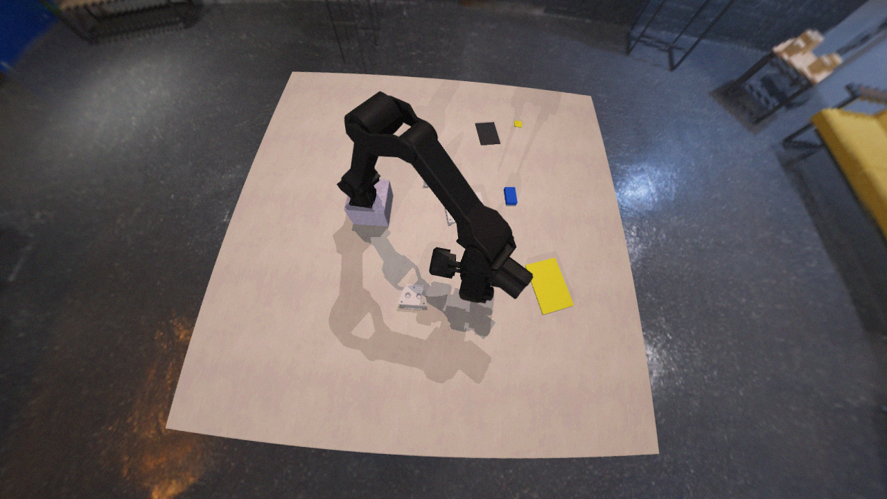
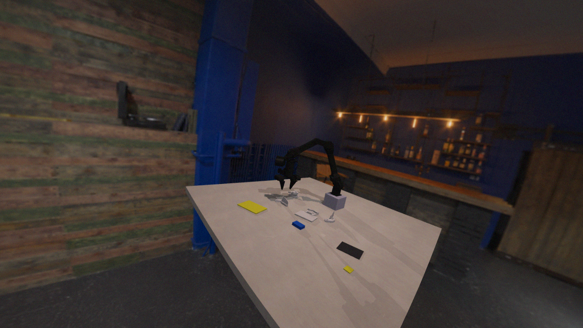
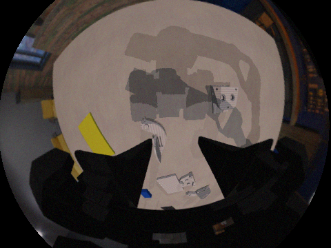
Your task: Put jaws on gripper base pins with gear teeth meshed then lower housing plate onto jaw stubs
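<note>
A pale table (image 1: 260,397) (image 2: 252,240) (image 3: 103,69) carries a black arm (image 1: 446,177) (image 2: 332,156), whose pincer (image 1: 476,278) (image 2: 286,188) (image 3: 176,140) hangs open above it, right of lower centre in the top view, holding nothing. The base-like plate (image 1: 412,297) (image 3: 225,97), low centre there and right of centre in the wrist view, is a pale, flat wedge with two round features. A flat pale plate (image 2: 305,215) (image 3: 169,183) with a bracket-like piece beside it, at lower centre in the wrist view, may be the housing. One curved, ridged jaw (image 2: 283,201) (image 3: 158,129) lies near the wrist view's centre, the other jaw (image 2: 330,219) (image 3: 203,191) lower right of it. Neither is mounted, so the step looks like fetching the first; the next move calls for lining up over the nearer jaw, descending and closing.
</note>
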